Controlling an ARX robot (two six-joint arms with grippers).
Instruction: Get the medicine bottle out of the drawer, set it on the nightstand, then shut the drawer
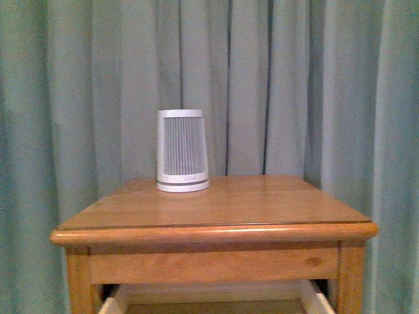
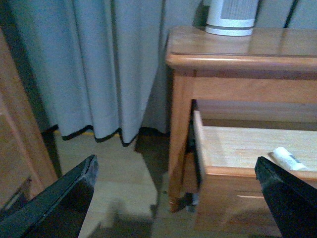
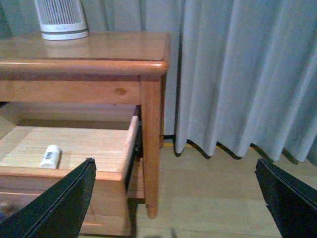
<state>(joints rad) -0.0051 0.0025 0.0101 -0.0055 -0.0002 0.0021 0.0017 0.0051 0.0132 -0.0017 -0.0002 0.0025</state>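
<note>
Inside the open drawer lies the medicine bottle; left hand and right hand gape wide, empty.

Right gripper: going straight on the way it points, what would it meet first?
The right gripper would probably meet the front leg of the nightstand, else the curtain behind; depth is unclear.

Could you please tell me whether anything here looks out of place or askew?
Only the medicine bottle: it lies on its side in the pulled-out drawer rather than standing. The ribbed device stands upright on the nightstand; nothing looks spilled or damaged.
</note>
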